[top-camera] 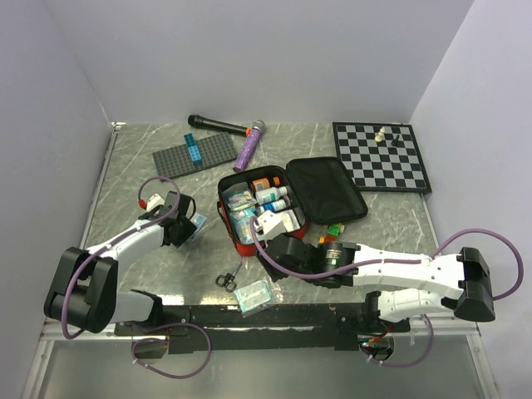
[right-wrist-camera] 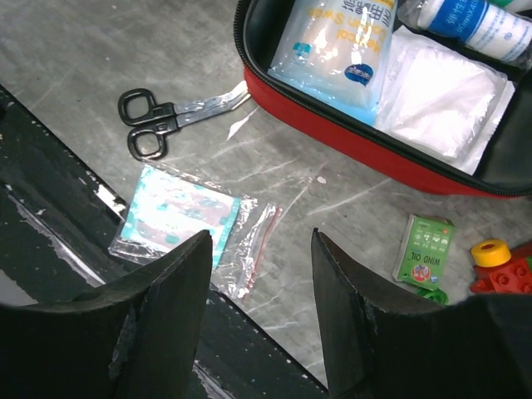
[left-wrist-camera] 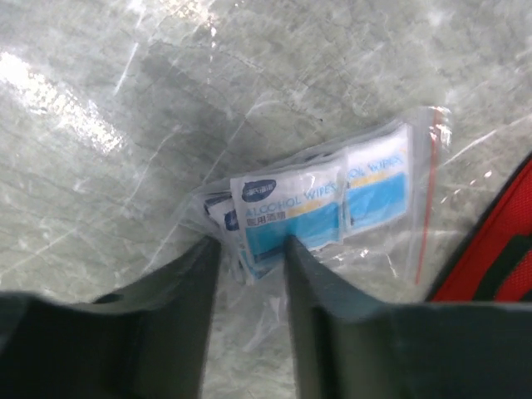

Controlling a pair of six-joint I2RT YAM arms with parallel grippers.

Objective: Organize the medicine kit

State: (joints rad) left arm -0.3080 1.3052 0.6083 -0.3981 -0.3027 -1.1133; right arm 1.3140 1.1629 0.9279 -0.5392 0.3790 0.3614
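The left gripper (left-wrist-camera: 252, 278) has its jaws drawn part-way in around the lower-left end of a clear zip bag of alcohol wipes (left-wrist-camera: 332, 195), which lies flat on the grey marbled counter (left-wrist-camera: 125, 141). The sachets sit in the gap between the jaws, but I cannot tell whether they are actually pinched.

The right gripper (right-wrist-camera: 258, 307) stands with its jaws apart and nothing between them, over bare counter. Just up and left of it in its wrist view lies a zip bag of plasters (right-wrist-camera: 179, 212), and above that a pair of black-handled scissors (right-wrist-camera: 170, 116).

The medicine kit (top-camera: 237, 243) lies open at the middle of the top view, between the two grippers, with its black lid (top-camera: 328, 187) folded back toward the upper right. Along its near side a packet of cotton swabs (right-wrist-camera: 341, 41) lies beside a white gauze pad (right-wrist-camera: 440, 91). At the lower right of the right wrist view, outside the red wall, sit a small green box (right-wrist-camera: 424, 247) and a yellow ring (right-wrist-camera: 490, 251).

Further back in the top view are a chessboard (top-camera: 382, 158) at upper right, a grey studded baseplate (top-camera: 187, 155) at upper left, and a black microphone (top-camera: 218, 125).
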